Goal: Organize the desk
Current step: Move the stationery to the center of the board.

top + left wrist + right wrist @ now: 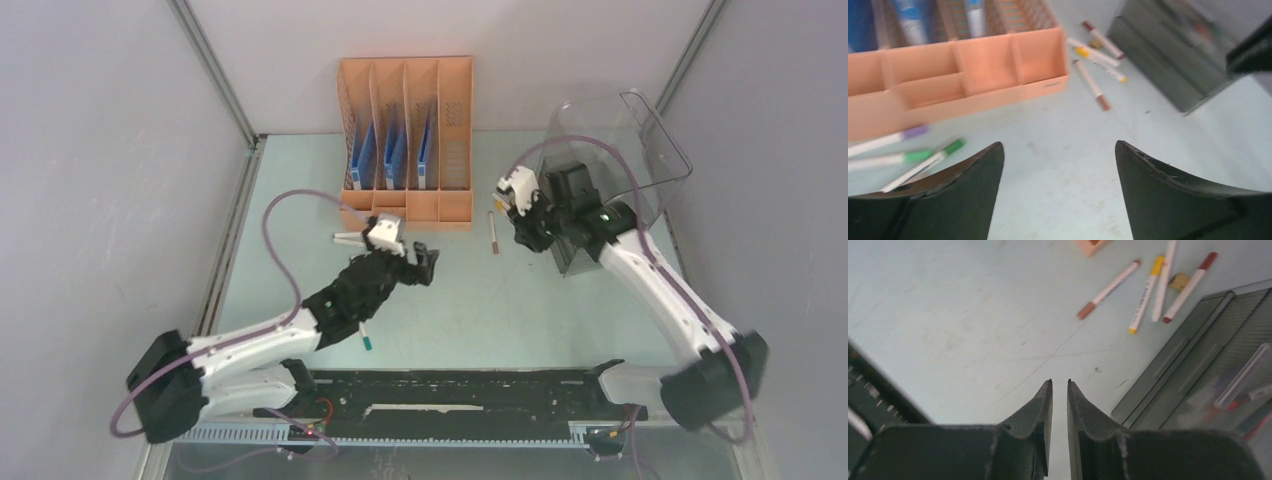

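Note:
The desk [480, 310] is a pale mint-green top with markers scattered on it. My left gripper [427, 262] hovers over its middle, just in front of the orange file rack [405, 130]. In the left wrist view the left gripper [1058, 144] is wide open with only bare desk between its fingers. My right gripper [524, 238] hangs beside the smoky plastic bin [610, 180]. From the right wrist, the right gripper [1059, 382] shows a narrow gap and holds nothing. Several markers [1146, 294] lie ahead of it, next to the bin's drawer front [1198, 365].
Purple- and green-capped markers [915, 131] lie left of my left fingers by the rack's low front trays [973, 75]. A teal-capped marker [364, 337] lies under the left arm. A small tan lump [1178, 281] sits among the markers. A black rail [460, 395] runs along the front edge.

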Action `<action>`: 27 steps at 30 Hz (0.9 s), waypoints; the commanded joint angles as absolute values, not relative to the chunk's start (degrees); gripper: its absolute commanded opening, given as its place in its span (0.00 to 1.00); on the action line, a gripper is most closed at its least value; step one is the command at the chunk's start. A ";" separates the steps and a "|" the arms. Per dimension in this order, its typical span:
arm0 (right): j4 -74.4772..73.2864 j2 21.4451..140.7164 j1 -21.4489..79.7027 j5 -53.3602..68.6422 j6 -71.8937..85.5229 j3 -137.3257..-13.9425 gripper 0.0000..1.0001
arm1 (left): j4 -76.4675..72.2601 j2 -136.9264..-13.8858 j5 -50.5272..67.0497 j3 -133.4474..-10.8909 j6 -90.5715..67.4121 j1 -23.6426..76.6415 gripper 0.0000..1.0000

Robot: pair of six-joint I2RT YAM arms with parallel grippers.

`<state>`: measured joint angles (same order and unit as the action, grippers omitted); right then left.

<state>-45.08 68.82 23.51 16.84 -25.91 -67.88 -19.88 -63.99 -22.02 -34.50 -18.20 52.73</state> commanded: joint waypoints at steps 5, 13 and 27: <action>-34.92 90.96 24.37 1.48 -18.95 -80.92 0.23 | -16.96 -46.47 -44.02 -19.59 -11.21 51.55 1.00; -38.49 109.41 23.41 -3.34 -16.78 -95.36 0.25 | -20.06 -39.87 -45.04 -12.65 -12.00 50.93 1.00; -41.17 126.88 18.48 -7.78 -17.03 -110.14 0.24 | -21.64 -40.71 -44.62 -12.08 -11.61 50.94 1.00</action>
